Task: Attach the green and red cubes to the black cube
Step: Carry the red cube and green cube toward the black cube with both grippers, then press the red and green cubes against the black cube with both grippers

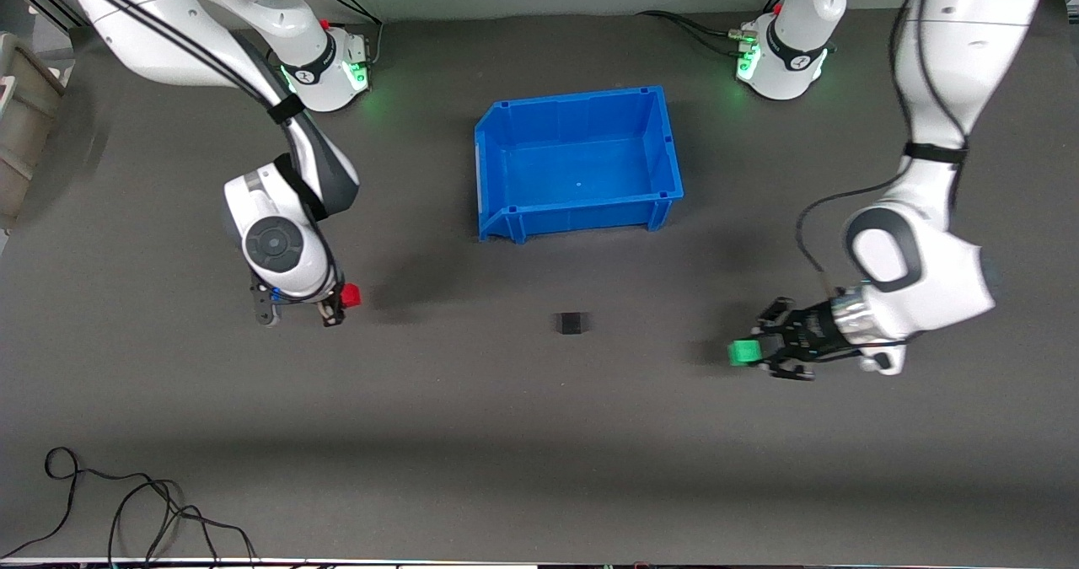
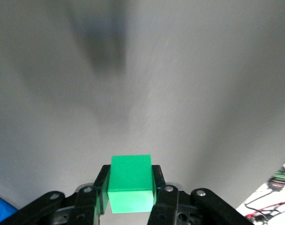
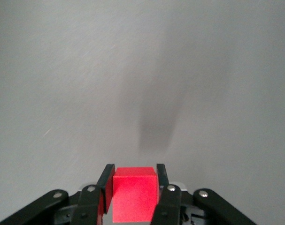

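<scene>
The black cube (image 1: 571, 323) rests on the dark table, nearer the front camera than the blue bin (image 1: 506, 169). My left gripper (image 1: 750, 352) is shut on the green cube (image 1: 743, 351), held above the table toward the left arm's end; the cube sits between the fingers in the left wrist view (image 2: 130, 183). My right gripper (image 1: 341, 297) is shut on the red cube (image 1: 351, 295), held above the table toward the right arm's end; it shows in the right wrist view (image 3: 134, 192). Both grippers are apart from the black cube, one on each side of it.
The open blue bin stands at the middle of the table between the two arm bases. A loose black cable (image 1: 126, 501) lies at the table's near edge toward the right arm's end. A grey box (image 1: 25, 122) stands off the table at that end.
</scene>
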